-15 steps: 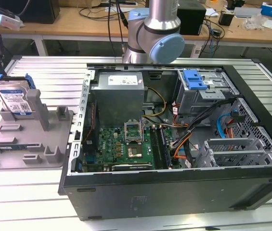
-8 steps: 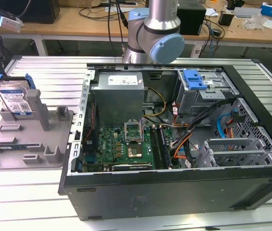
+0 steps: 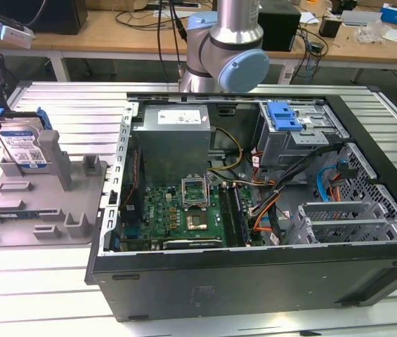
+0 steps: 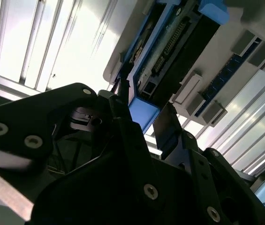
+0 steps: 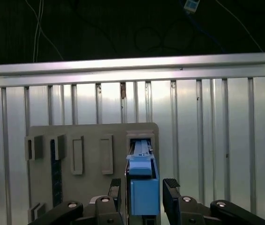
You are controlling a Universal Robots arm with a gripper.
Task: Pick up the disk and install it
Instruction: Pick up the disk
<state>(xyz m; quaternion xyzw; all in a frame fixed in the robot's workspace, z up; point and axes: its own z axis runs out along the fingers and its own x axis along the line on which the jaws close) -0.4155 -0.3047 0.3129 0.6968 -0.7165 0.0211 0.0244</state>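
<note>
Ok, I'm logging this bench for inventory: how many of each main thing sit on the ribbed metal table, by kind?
disk: 1
grey holder tray: 1
open computer case: 1
Total: 3

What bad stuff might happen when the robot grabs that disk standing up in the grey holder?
1. The tool is open and straddles the disk with thin gaps. If it closes off-centre, the disk may tilt and jam in the grey holder.
2. Its fingers face the smooth blue bracket, so the disk might slip once lifted.
3. Loose cables lie inside the computer case; the disk could snag there.
</note>
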